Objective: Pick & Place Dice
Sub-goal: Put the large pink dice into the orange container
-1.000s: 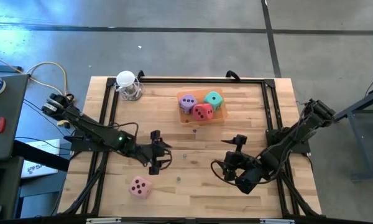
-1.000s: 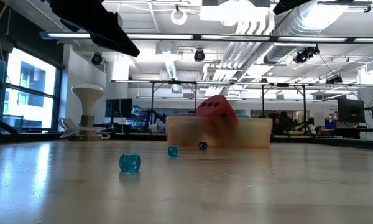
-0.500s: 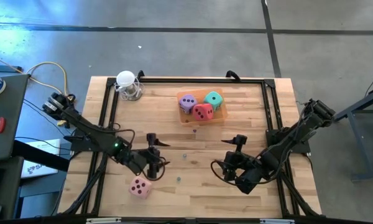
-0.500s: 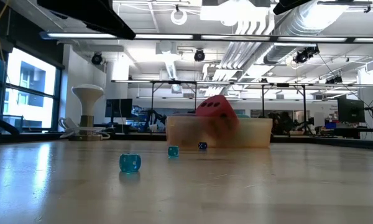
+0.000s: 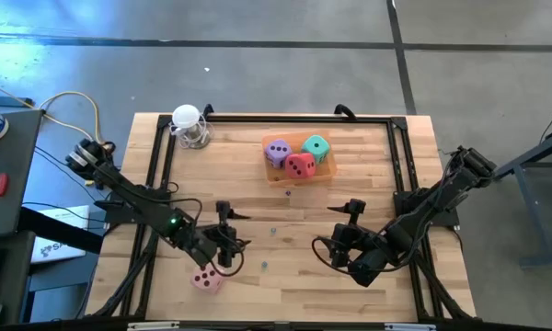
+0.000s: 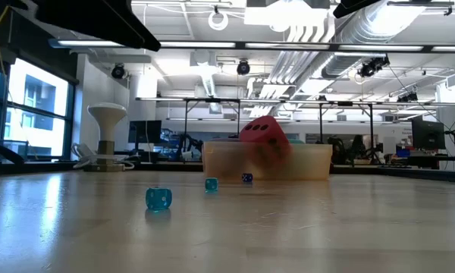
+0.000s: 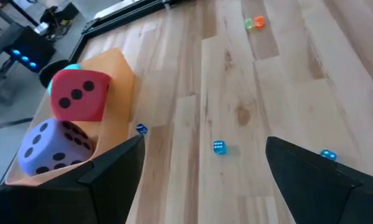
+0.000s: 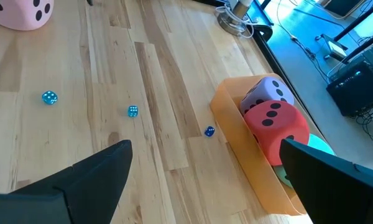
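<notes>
Three dice sit in the shallow orange tray (image 5: pixel 324 173) near the table's far edge: purple (image 5: pixel 277 151), teal-green (image 5: pixel 316 146) and red (image 5: pixel 301 165). The red die (image 6: pixel 264 139) pokes above the tray wall in the low view. The pink die (image 5: pixel 207 277) rests on the wood near the near edge, left of centre. My left gripper (image 5: pixel 235 237) hovers open just beyond and right of the pink die, facing right across the table. My right gripper (image 5: pixel 329 230) waits open at the table's right-centre. Its wrist view shows the pink die (image 8: pixel 18 12) and the tray (image 8: pixel 236 137).
Tiny blue dice (image 6: pixel 158 199) lie scattered on the wood between the grippers and the tray. A small white stand (image 5: pixel 189 123) sits at the far left corner. Black frame rails (image 5: pixel 400 156) run along the table's sides. There is bare wood across the middle.
My left gripper has moved toward the table's near edge and a little left, closing in on the pink die, and has stayed open. The right arm and all the dice have kept still.
</notes>
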{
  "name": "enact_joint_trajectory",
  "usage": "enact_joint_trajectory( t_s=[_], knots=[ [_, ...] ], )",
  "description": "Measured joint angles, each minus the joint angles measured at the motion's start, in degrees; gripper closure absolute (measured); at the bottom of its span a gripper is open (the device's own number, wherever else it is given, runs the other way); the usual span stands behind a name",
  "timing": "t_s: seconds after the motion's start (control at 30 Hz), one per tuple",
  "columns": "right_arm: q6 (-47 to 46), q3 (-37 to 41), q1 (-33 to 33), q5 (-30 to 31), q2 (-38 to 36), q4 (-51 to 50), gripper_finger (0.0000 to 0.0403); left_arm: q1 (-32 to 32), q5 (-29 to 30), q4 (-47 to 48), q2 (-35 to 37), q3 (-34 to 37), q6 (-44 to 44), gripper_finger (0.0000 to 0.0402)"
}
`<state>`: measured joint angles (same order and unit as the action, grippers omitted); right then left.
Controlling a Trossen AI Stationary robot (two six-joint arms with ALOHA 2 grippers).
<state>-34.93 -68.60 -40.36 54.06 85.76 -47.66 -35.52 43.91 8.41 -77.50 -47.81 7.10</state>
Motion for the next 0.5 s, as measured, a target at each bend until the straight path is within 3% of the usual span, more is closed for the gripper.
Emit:
enact_joint_trajectory(
  t_s=[0.3, 0.5],
  knots=[
    [0.1, 0.0, 0.0, 0.0, 0.0, 0.0, 0.0003, -0.7, -8.8, -0.8, 0.2, 0.0, 1.8, 0.0075],
    [0.4, 0.0, 0.0, 0.0, 0.0, -0.1, 0.0003, -4.5, -9.3, -0.5, 2.0, 0.0, 1.4, 0.0075]
  ],
)
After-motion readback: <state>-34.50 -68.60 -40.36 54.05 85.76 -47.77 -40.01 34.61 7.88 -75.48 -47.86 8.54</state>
